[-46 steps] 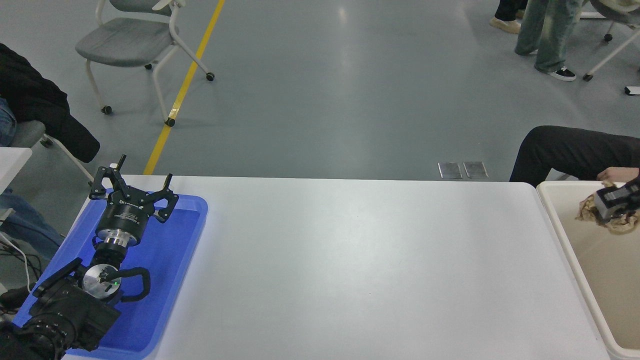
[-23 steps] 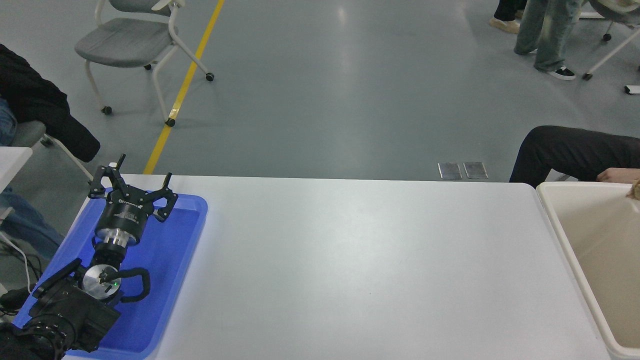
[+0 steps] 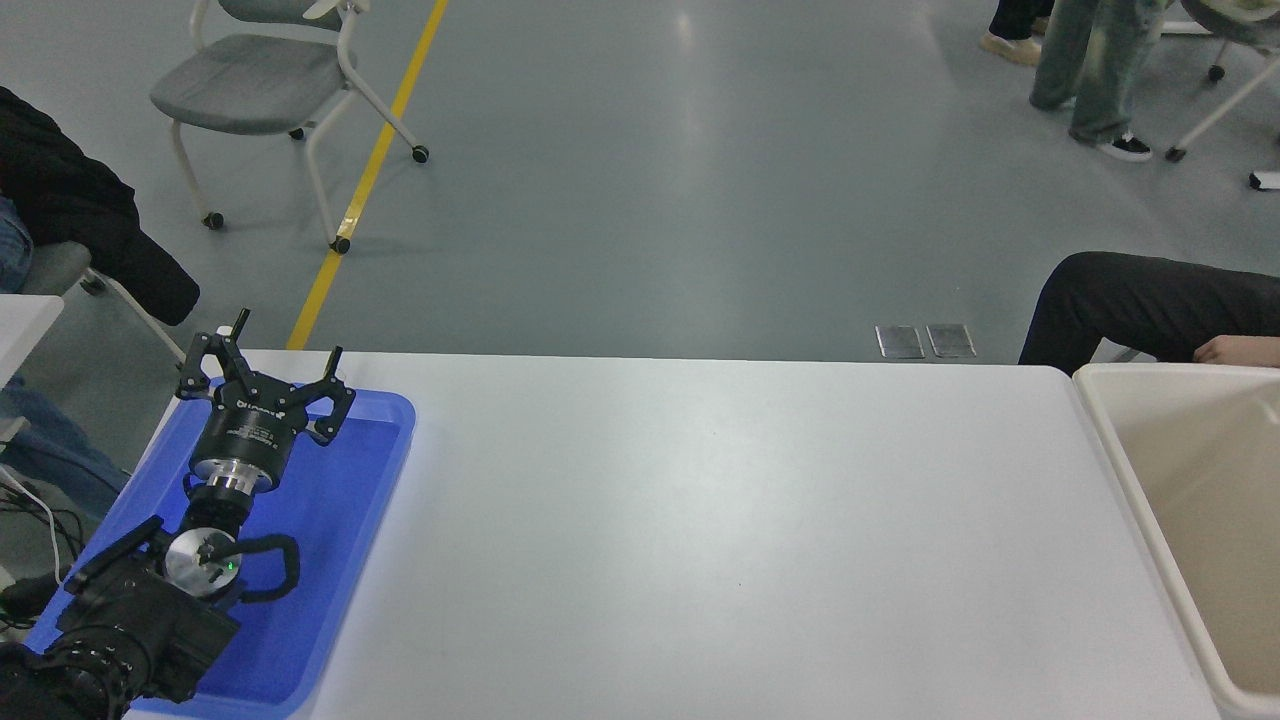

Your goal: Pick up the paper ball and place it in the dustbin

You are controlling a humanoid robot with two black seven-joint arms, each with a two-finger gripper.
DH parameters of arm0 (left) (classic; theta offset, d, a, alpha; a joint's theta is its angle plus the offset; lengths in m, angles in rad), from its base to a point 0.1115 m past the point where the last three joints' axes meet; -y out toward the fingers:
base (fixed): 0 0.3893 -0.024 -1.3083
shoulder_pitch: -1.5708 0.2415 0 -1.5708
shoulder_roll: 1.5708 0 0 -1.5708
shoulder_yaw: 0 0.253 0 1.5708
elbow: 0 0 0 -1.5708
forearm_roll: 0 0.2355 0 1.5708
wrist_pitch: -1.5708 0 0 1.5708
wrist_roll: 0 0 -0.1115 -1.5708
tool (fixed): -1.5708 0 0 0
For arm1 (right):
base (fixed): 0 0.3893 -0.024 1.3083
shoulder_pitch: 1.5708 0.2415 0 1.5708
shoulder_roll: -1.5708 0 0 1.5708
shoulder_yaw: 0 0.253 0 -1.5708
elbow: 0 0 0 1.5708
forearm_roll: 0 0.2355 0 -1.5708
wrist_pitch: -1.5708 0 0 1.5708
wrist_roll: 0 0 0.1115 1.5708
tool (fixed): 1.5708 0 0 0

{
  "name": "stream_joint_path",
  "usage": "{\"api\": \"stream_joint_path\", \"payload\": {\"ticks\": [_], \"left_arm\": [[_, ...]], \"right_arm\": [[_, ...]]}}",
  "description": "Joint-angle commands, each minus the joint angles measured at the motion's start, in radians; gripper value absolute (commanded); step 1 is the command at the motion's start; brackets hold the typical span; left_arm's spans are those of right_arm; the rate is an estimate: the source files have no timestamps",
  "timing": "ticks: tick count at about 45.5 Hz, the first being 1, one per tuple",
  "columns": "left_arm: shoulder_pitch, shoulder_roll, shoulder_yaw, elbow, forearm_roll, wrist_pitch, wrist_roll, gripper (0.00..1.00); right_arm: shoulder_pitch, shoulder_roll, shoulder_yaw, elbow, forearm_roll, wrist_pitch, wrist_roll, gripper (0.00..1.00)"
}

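Since the paper ball isn't anywhere in view, I honestly can't say where it sits right now: not on the table point(image 3: 700, 520), and not on the part of the dustbin point(image 3: 1100, 430) floor that shows, which is bare cream plastic. The right arm and its claw are out of frame too, so no telling whether it's holding anything. My guess is we're at or near the drop step, but the shot doesn't prove it; the next move calls for getting that ball over the bin's open mouth and letting go inside the rim, if that isn't done already. The only claw on show is the left gripper point(image 3: 265, 375), fingers spread apart and holding nothing, parked over the far end of the blue tray point(image 3: 385, 450). The tray under it looks empty of loose stuff. The dustbin is way off to that claw's right, across the table, and a person's hand point(image 3: 1235, 350) rests just past its far rim.
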Motion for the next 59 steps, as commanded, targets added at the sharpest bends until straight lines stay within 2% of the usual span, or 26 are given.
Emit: {"api": "stream_joint_path", "payload": {"ticks": [1, 12, 28, 29, 30, 32, 33, 51, 59], "left_arm": [[0.000, 0.000, 0.001, 0.000, 0.000, 0.000, 0.000, 1.00], [0.000, 0.002, 0.001, 0.003, 0.000, 0.000, 0.000, 1.00], [0.002, 0.003, -0.001, 0.000, 0.000, 0.000, 0.000, 1.00], [0.002, 0.003, 0.001, 0.000, 0.000, 0.000, 0.000, 1.00], [0.002, 0.003, -0.001, 0.000, 0.000, 0.000, 0.000, 1.00], [0.000, 0.003, 0.001, 0.000, 0.000, 0.000, 0.000, 1.00], [0.000, 0.003, 0.001, 0.000, 0.000, 0.000, 0.000, 1.00], [0.000, 0.003, 0.001, 0.000, 0.000, 0.000, 0.000, 1.00], [0.000, 0.003, 0.001, 0.003, 0.000, 0.000, 0.003, 1.00]], "right_arm": [[-0.413, 0.161, 0.225, -0.245, 0.026, -0.222, 0.006, 0.00], [-0.570, 0.297, 0.262, -0.335, 0.126, -0.320, 0.000, 0.00], [-0.613, 0.325, 0.304, -0.335, 0.129, -0.352, -0.002, 0.00], [-0.613, 0.325, 0.311, -0.335, 0.129, -0.352, -0.002, 0.05], [-0.613, 0.325, 0.314, -0.335, 0.129, -0.351, -0.002, 0.24], [-0.611, 0.324, 0.315, -0.335, 0.129, -0.351, -0.002, 0.90], [-0.611, 0.324, 0.317, -0.337, 0.129, -0.351, -0.002, 1.00], [-0.601, 0.314, 0.436, -0.338, 0.131, -0.349, -0.002, 1.00], [-0.567, 0.322, 0.611, -0.326, 0.137, -0.348, 0.004, 1.00]]}}
